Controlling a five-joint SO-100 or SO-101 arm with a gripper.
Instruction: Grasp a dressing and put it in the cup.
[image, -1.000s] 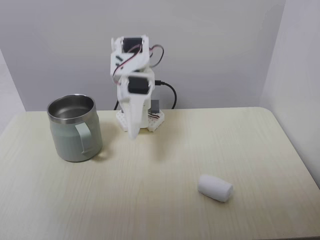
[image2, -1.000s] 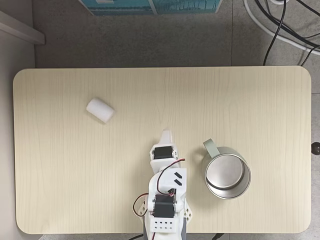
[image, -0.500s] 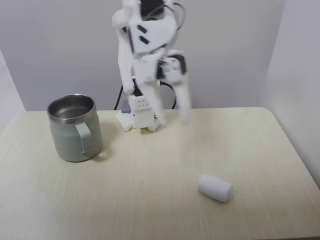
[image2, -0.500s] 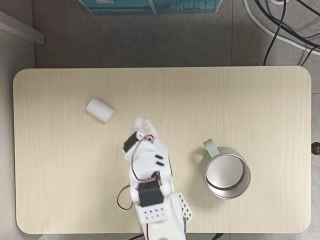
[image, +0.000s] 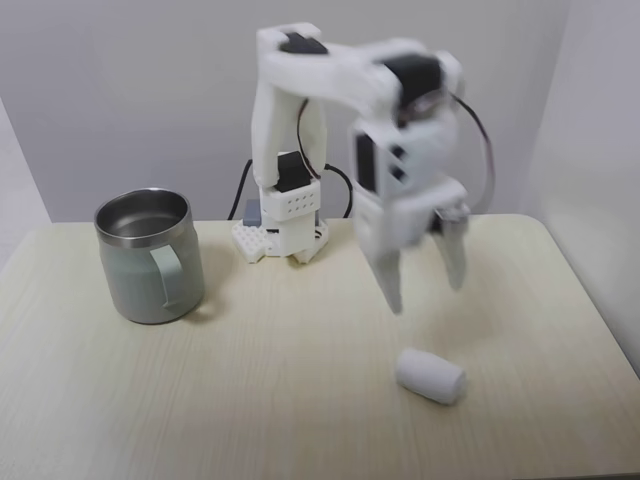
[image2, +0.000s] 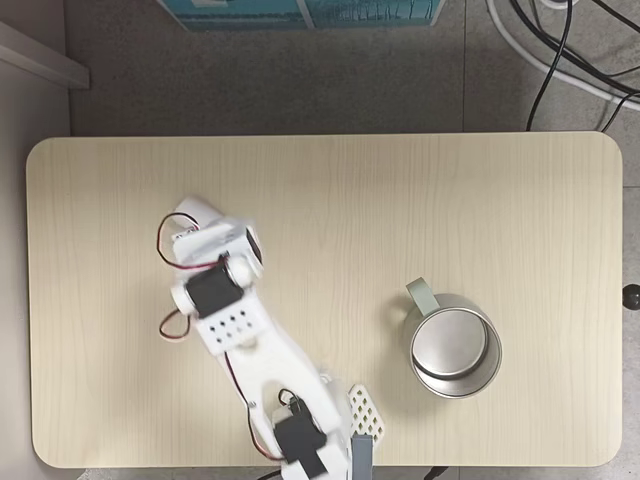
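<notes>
Fingers (image: 394, 285) spread wide apart, tips pointing down, nothing between them. Gripper (image: 425, 290) hanging in the air above the table, clear of everything. Just below the tips and slightly toward the camera in the side-on fixed view, the dressing (image: 431, 376), a small white roll lying on its side on the table (image: 250, 400), not touched by either finger. Seen from above in the other fixed view, the gripper body over the dressing (image2: 196, 211), hiding most of it, with one rounded white end poking out past the wrist; finger tips themselves hidden there under the arm. Behind the fingers, the white arm (image: 340, 70) arching up and back to its base (image: 283, 235) at the far edge of the table, red and black wires looping beside the wrist. Well away from the fingers, to the left in the side-on view, the cup (image: 150, 255), upright, sage-green with a shiny steel inside, handle turned toward the camera and nothing visible inside. From above, the cup (image2: 455, 350) on the right side of the table, the arm reaching to the left, away from it. Beyond the table's far edge in that top view, grey floor with black and white cables (image2: 560, 50) and a teal box (image2: 300, 12).
</notes>
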